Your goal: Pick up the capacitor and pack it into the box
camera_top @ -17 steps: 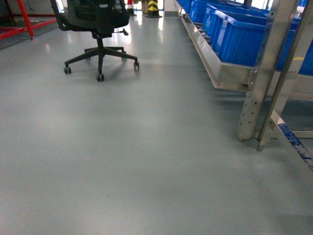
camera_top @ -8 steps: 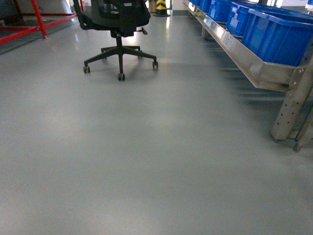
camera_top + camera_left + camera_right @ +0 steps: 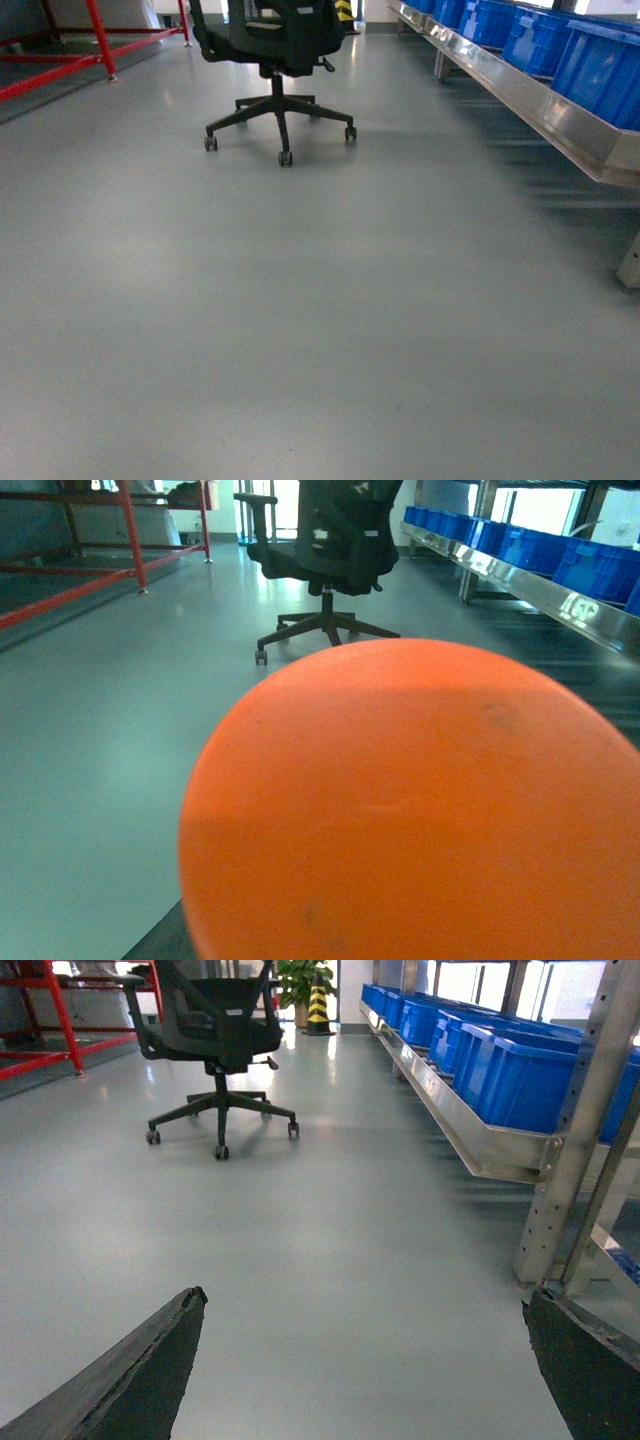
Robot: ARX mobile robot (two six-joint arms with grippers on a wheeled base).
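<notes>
The office chair [image 3: 278, 60] now sits further right in the head view, and the rack post is gone. No box shows, but the capacitor does. Likely light and small; pinch its body. The right hand [image 3: 360, 1360] is open. The left hand is closed on the orange capacitor [image 3: 410, 800].

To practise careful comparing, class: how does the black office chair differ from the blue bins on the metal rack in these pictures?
The office chair is black; the blue bins are bright blue. The chair stands alone on the open grey floor on a wheeled star base; the bins sit side by side in a row, raised off the floor on the metal rack. The chair has a thin central column and spreading legs; the bins are boxy.
</notes>
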